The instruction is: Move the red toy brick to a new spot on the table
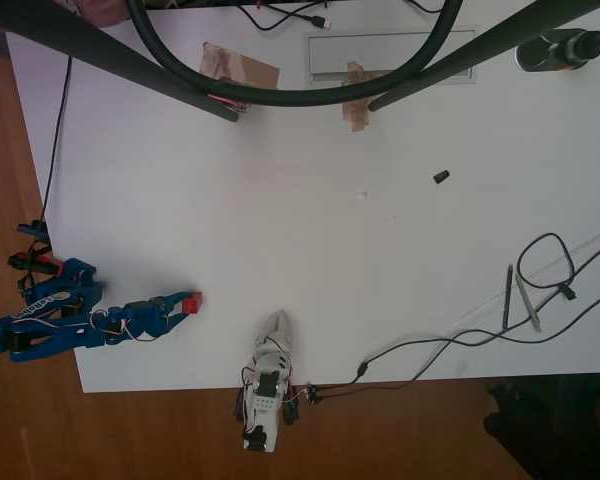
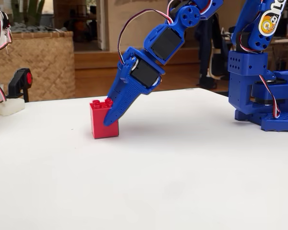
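The red toy brick (image 1: 192,301) (image 2: 102,125) stands upright on the white table (image 1: 310,230) (image 2: 173,172), near its left front corner in the overhead view. My blue gripper (image 1: 186,304) (image 2: 107,120) reaches down at a slant from the arm's base at the left edge and is shut on the brick. One finger (image 2: 116,106) lies across the brick's near face, and the other is hidden behind the brick. The brick's base rests on the tabletop.
A small black oblong piece (image 1: 441,177) lies right of centre. Two pens (image 1: 507,296) and thin black cables (image 1: 450,340) are at the front right. Brown tape patches (image 1: 238,65) and dark stand legs (image 1: 130,62) cross the far side.
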